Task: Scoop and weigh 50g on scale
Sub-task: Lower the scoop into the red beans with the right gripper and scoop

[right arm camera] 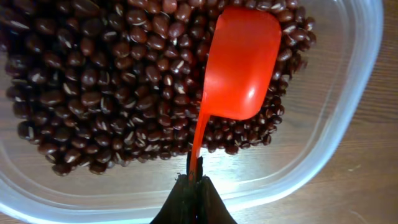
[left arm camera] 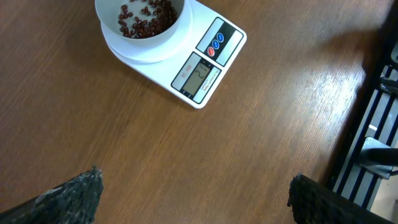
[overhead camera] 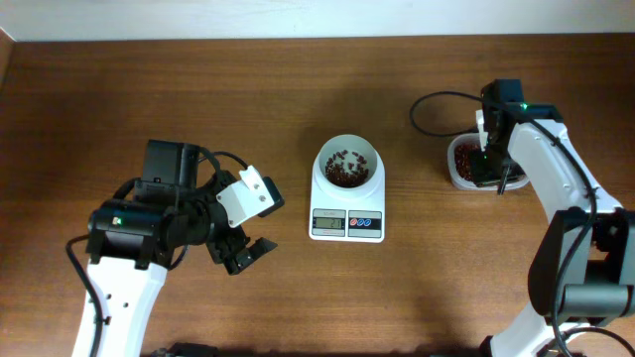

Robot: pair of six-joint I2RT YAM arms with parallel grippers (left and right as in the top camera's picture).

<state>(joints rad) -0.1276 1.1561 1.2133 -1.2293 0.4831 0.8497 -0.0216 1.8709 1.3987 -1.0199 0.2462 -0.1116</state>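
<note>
Holding the scoop (right arm camera: 239, 62): right jaws are clenched on its thin handle, w/ the handle end pinched betw. the two fingers (right arm camera: 180, 202) at the bottom of the rt wrist view. Scoop is bright orange-red plastic. Its head lies on the beans (right arm camera: 93, 81) inside the clear tub (right arm camera: 357, 112). Can't tell whether the head carries any beans. Tub has a dense layer of dark red-brown beans, thinning at one edge where bare tub floor shows.

Landmark = scale (overhead camera: 346, 203), white, approx. mid-desk (overhead camera: 248, 89).
- Round white bowl (overhead camera: 362, 151) sits on the scale's platform, behind the display (left arm camera: 196, 74) and the red + blue buttons. A sparse scatter of beans lies in the bowl and bare white shows around them. Display digits are too small to read.
- Tub stands well apart from the scale on its right-arm side, partly under the right arm.
- Left jaws are released, spread wide and empty, above bare desk on the scale's left-arm side and nearer the robot bases. The two dark fingertips (left arm camera: 68, 196) sit at the bottom corners of the left wrist view, w/ the scale at top of that view and nothing betw. them.
</note>
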